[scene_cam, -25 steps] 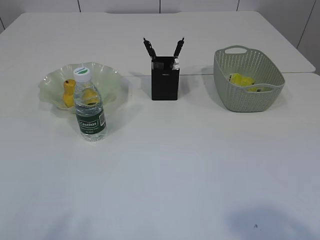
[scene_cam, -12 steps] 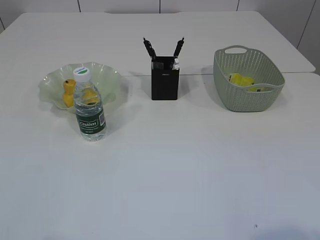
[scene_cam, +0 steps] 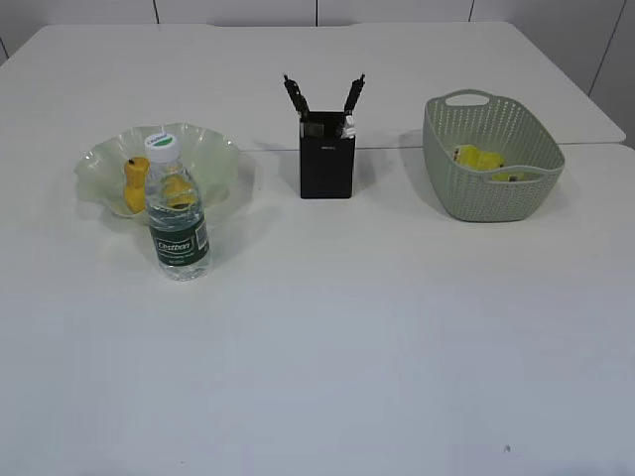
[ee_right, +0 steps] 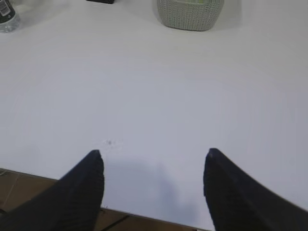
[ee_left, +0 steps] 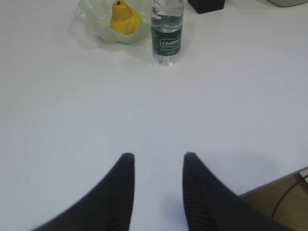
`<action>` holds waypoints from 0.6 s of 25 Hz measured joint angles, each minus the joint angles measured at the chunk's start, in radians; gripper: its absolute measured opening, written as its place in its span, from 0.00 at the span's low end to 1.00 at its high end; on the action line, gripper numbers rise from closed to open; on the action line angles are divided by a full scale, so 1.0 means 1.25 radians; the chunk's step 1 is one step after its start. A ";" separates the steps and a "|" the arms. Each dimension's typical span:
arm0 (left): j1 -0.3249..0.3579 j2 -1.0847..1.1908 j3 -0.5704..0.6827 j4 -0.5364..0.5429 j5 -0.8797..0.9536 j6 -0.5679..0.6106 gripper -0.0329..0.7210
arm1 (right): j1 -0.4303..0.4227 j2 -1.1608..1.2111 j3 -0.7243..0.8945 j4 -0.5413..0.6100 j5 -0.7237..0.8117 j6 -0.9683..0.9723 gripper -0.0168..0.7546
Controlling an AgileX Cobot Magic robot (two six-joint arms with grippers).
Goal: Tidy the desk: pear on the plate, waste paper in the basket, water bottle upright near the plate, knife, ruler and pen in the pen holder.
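1. Seemingly complete: pear (scene_cam: 136, 183) lies on the plate (scene_cam: 213, 151), left of the exterior frame.
2. Water bottle (scene_cam: 177, 213) stands upright, touching or just beside the plate's near rim.
3. Waste paper (scene_cam: 478, 158) sits inside the basket (scene_cam: 491, 193), right of frame.
4. Pen holder (scene_cam: 327, 167), upper centre, holds dark-handled items; the clear ruler cannot be made out.
5. Left gripper (ee_left: 158, 161): jaws parted, empty, over bare desk (scene_cam: 347, 347).
6. Right gripper (ee_right: 153, 156): jaws wide apart, empty, near the desk's front edge.
7. Nothing left loose.
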 joint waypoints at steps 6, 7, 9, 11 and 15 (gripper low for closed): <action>0.000 0.000 0.000 -0.002 0.000 0.000 0.36 | 0.000 -0.032 0.026 0.002 -0.002 0.000 0.62; 0.000 0.000 0.000 -0.002 0.000 0.000 0.36 | 0.000 -0.039 0.036 -0.005 -0.008 0.000 0.61; 0.000 0.000 0.000 -0.002 0.000 0.000 0.36 | 0.000 -0.055 0.059 -0.023 -0.021 0.000 0.60; 0.000 0.000 0.000 -0.002 0.000 0.000 0.36 | 0.000 -0.065 0.082 -0.042 -0.036 0.000 0.60; 0.000 0.000 0.000 -0.002 0.000 0.000 0.36 | 0.000 -0.071 0.094 -0.055 -0.048 -0.001 0.58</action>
